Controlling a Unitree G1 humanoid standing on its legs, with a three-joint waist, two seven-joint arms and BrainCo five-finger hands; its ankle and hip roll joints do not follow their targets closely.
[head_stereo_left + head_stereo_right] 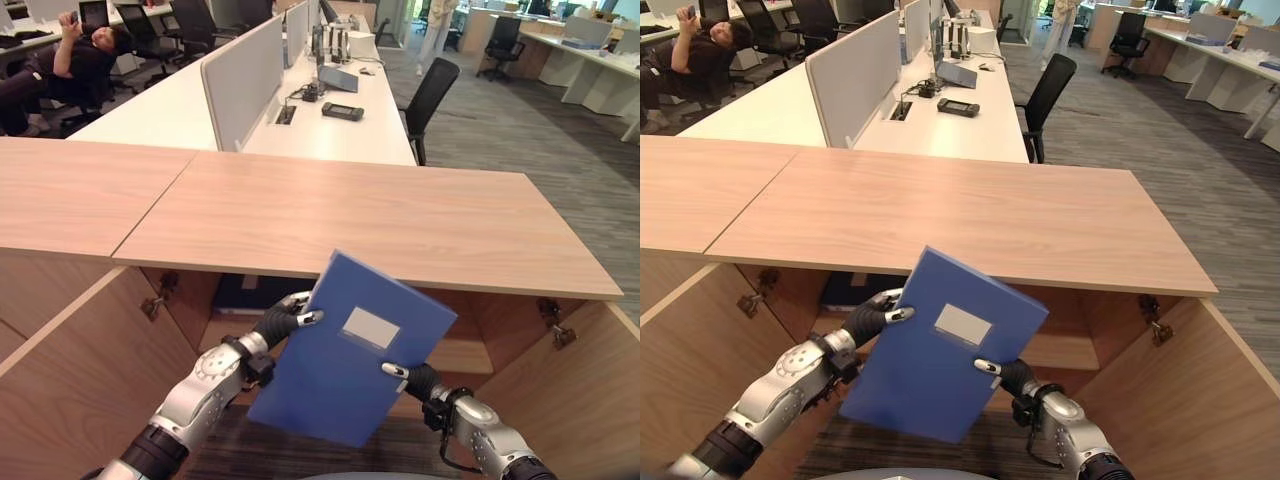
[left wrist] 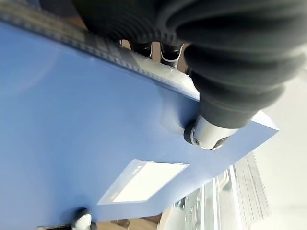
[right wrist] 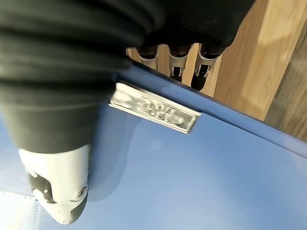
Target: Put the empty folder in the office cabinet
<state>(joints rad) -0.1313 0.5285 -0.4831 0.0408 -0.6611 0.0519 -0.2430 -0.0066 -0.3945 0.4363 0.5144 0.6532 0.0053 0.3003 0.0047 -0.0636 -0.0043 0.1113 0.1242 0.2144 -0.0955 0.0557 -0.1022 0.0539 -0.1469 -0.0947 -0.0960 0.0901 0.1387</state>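
- Left eye view: blue folder (image 1: 350,350) held tilted before the open cabinet (image 1: 330,230), below its top, not yet inside.
- Left hand (image 1: 283,322) pinches one edge; right hand (image 1: 415,378) is spread open at the opposite edge, not yet gripping it.

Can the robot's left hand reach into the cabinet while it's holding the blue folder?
Probably yes. Both cabinet doors stand open, leaving the way free, but the left hand grips the blue folder, so they'd move together.
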